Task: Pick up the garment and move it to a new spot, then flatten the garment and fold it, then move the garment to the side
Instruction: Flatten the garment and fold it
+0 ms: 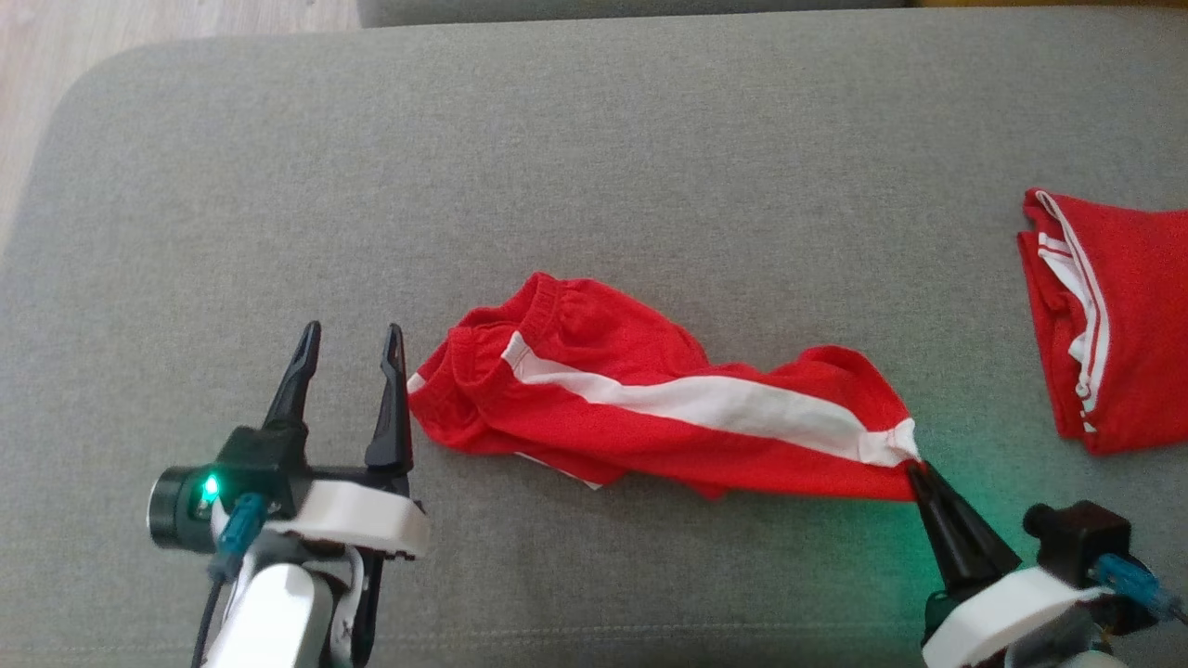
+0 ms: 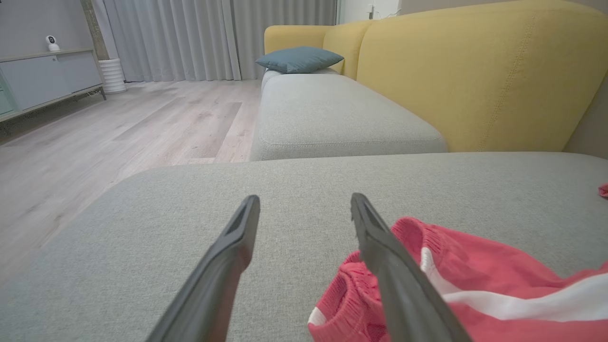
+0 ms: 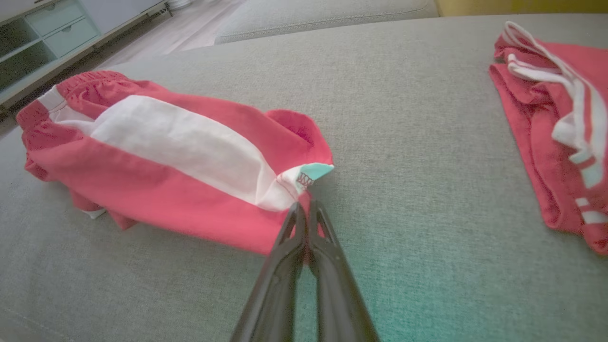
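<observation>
There are the red shorts [image 1: 650,399] with the white side stripe, lying stretched out and rumpled across the middle of the grey sofa cushion [image 1: 594,167]. The right gripper [image 1: 919,471] is down at the hem end, its fingers [image 3: 285,266] pinched tight on the corner where the stripe finishes. The left gripper [image 1: 353,339] sits at the waistband end, spread wide over bare cushion, one finger right by the elastic; touching or not, I can't tell. A second red garment [image 1: 1123,325] lies folded well off to the right.
</observation>
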